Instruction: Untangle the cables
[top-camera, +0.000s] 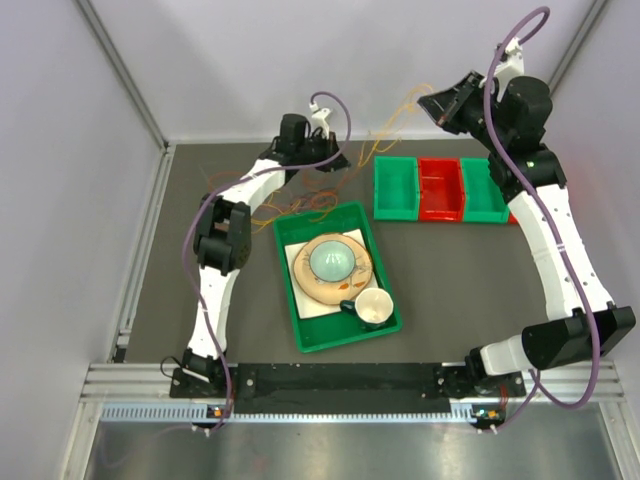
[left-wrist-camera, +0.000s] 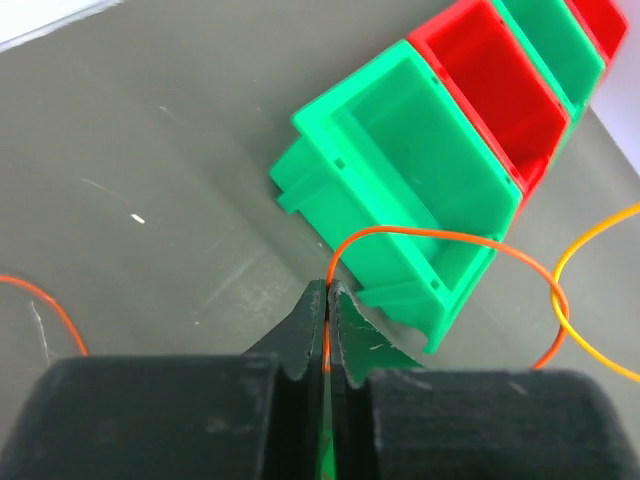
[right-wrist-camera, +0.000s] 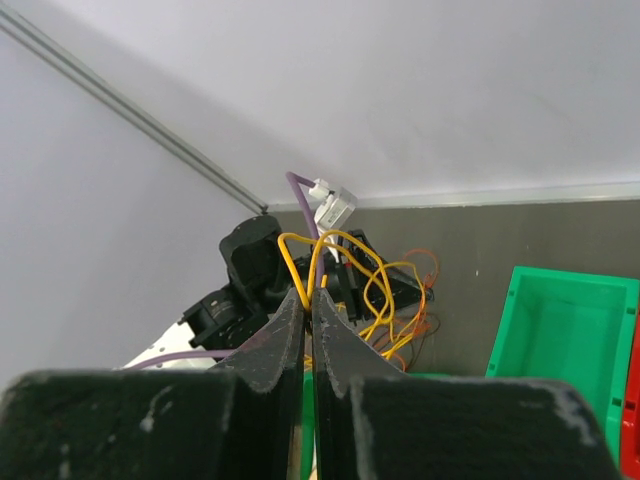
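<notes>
A loose tangle of thin orange and yellow cables (top-camera: 318, 195) lies on the dark table at the back, between the left arm and the bins. My left gripper (top-camera: 328, 158) sits over it. In the left wrist view that gripper (left-wrist-camera: 327, 300) is shut on an orange cable (left-wrist-camera: 430, 234), which arcs out over the nearest green bin. Yellow strands (top-camera: 395, 115) rise from the tangle to my right gripper (top-camera: 432, 104), held high at the back. The right gripper (right-wrist-camera: 308, 292) is shut on a yellow cable (right-wrist-camera: 292, 262) that loops above its tips.
Four bins stand in a row at the back right: green (top-camera: 397, 188), red (top-camera: 441, 190), green (top-camera: 484, 192), red. A green tray (top-camera: 305, 330) in the middle holds a plate, a bowl and a cup. White walls close in on the left, back and right.
</notes>
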